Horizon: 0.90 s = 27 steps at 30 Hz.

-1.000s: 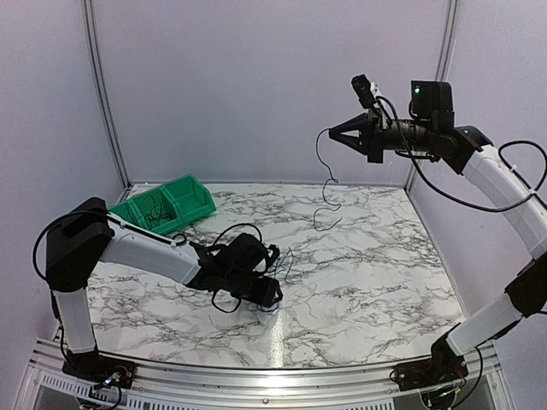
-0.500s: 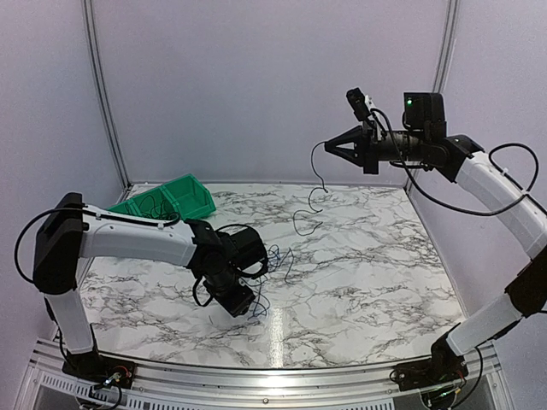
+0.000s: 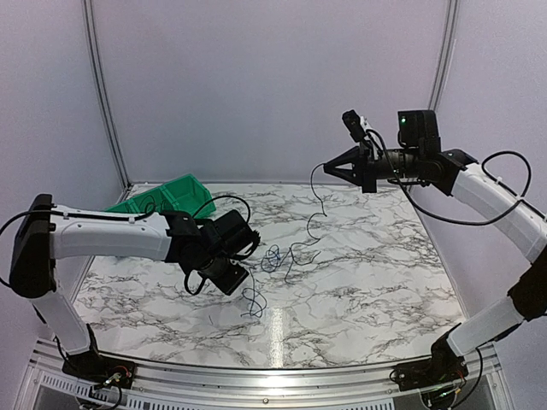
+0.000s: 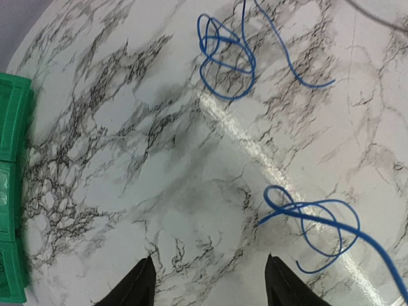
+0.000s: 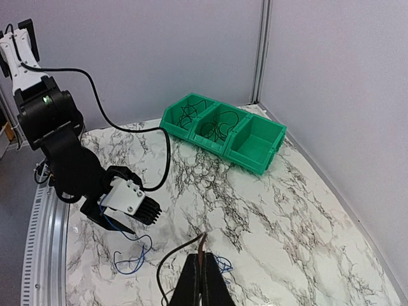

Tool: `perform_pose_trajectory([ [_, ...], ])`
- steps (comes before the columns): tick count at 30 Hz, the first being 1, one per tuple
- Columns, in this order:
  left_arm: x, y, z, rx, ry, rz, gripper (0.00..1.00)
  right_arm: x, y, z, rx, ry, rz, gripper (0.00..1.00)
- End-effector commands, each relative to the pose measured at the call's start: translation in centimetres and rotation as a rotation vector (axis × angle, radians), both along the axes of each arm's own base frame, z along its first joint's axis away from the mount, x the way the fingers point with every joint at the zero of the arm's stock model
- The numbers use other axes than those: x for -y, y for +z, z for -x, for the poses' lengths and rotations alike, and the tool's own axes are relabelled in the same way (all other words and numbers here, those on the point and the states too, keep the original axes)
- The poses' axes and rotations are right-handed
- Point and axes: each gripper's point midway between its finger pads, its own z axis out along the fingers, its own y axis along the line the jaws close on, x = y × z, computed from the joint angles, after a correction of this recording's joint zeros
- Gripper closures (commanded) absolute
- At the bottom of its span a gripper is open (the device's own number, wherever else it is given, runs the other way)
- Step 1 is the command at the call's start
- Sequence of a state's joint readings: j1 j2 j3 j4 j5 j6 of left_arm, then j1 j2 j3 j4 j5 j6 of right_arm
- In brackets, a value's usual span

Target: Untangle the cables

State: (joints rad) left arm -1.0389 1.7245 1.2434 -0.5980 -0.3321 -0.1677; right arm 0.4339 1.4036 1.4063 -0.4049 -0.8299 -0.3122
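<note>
My right gripper (image 3: 326, 169) is shut on a thin black cable (image 3: 314, 213). It holds the cable high over the far middle of the table, and the free end trails down to the marble. In the right wrist view the fingertips (image 5: 203, 255) pinch the cable's brown-black end (image 5: 167, 264). A knot of blue cables (image 3: 272, 257) lies mid-table, also seen in the left wrist view (image 4: 224, 58). My left gripper (image 3: 237, 275) hovers just left of it, open (image 4: 209, 258), with only bare marble between the fingers. A second blue loop (image 4: 312, 224) lies at its right, and a strand rises beside the gripper.
A green three-compartment bin (image 3: 175, 196) stands at the far left; two of its compartments hold black wires (image 5: 203, 121). The bin's edge (image 4: 9, 191) shows at the left of the left wrist view. The left arm's thick black cable (image 3: 224, 205) arcs above its wrist.
My left gripper has lifted and drawn back to the left with its jaws opening wider, leaving a blue loop on the table. My right gripper has moved lower with the black cable.
</note>
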Motion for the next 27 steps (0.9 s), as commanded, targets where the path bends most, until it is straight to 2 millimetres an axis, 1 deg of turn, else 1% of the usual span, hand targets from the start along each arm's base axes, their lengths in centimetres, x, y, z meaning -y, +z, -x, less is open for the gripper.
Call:
perform_pose_trajectory([
  [1,2.3,1.7,-0.4,0.015,-0.058,0.089,0.40,0.4,-0.5,0.8,0.029,0.000,0.027,1.00],
  [5,1.6,0.7,-0.2,0.000,-0.042,0.050,0.41,0.9,-3.1,0.5,0.005,-0.033,0.085,1.00],
  [8,1.4,0.0,-0.4,0.000,-0.027,0.034,0.41,1.1,-5.1,0.7,-0.029,-0.022,0.132,1.00],
  [11,1.4,-0.9,-0.4,-0.010,-0.016,0.022,0.41,1.4,-5.9,1.1,-0.030,-0.011,0.170,1.00],
  [12,1.5,-1.3,-0.4,-0.014,-0.013,0.022,0.41,1.5,-6.1,1.2,-0.020,-0.004,0.183,0.92],
  [13,1.6,-1.5,-0.5,-0.016,-0.011,0.025,0.41,1.6,-6.2,1.3,-0.014,-0.002,0.190,0.81],
  [15,1.9,-1.9,-0.3,-0.028,-0.012,0.039,0.41,1.7,-6.2,0.9,0.001,-0.022,0.197,0.63],
  [16,2.1,-2.0,-0.3,-0.033,-0.013,0.049,0.41,1.6,-6.2,0.7,0.005,-0.030,0.195,0.57],
  [17,2.2,-2.0,-0.2,-0.039,-0.013,0.059,0.41,1.5,-6.3,0.6,0.003,-0.032,0.192,0.53],
  [19,2.5,-2.0,-0.1,-0.040,-0.010,0.081,0.41,0.6,-7.2,0.7,-0.018,-0.008,0.178,0.47],
  [20,2.6,-2.0,-0.2,-0.040,-0.008,0.094,0.41,-0.1,-7.8,0.8,-0.025,0.007,0.175,0.46],
  [24,3.0,-1.8,0.0,-0.049,0.003,0.152,0.41,-3.7,-12.6,2.4,-0.102,0.100,0.238,0.42],
  [26,3.1,-1.7,0.0,-0.052,0.012,0.180,0.41,-5.5,-14.6,3.5,-0.149,0.164,0.250,0.42],
  [27,3.2,-1.7,0.0,-0.054,0.019,0.195,0.41,-6.2,-15.3,3.7,-0.173,0.186,0.248,0.42],
])
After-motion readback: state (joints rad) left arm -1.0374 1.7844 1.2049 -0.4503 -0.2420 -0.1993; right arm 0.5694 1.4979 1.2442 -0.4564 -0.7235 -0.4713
